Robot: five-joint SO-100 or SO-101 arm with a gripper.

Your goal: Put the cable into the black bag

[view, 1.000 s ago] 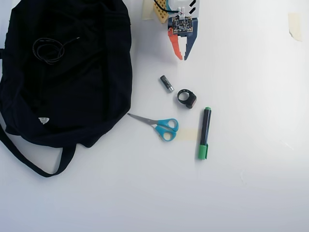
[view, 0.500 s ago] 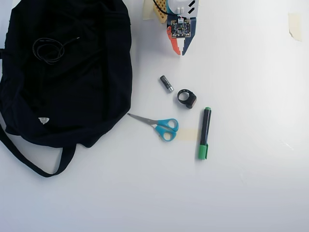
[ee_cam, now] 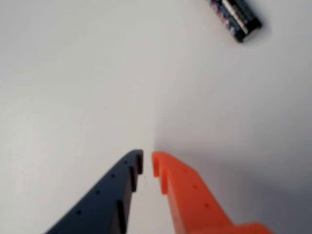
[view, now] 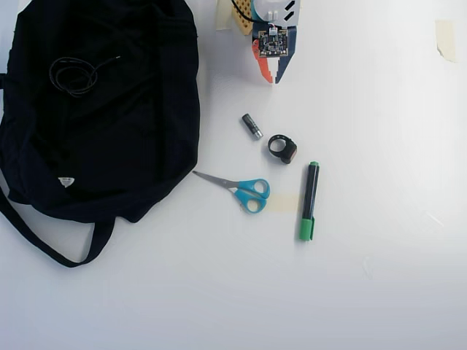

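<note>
A big black bag [view: 109, 117] lies at the left of the overhead view. A thin coiled black cable [view: 73, 75] lies on the bag near its upper left. My gripper [view: 274, 79] is at the top centre, well right of the bag and cable. In the wrist view my gripper [ee_cam: 147, 163] has a dark finger [ee_cam: 114, 195] and an orange finger [ee_cam: 187, 195], tips nearly touching with nothing between them, over bare white table. The bag and cable do not show in the wrist view.
A small battery [view: 252, 125] lies just below the gripper and also shows in the wrist view [ee_cam: 236, 17]. Nearby lie a black ring-shaped part [view: 282, 148], blue-handled scissors [view: 244, 191] and a green marker [view: 309, 200]. Tape bits [view: 444, 38] sit at the top right.
</note>
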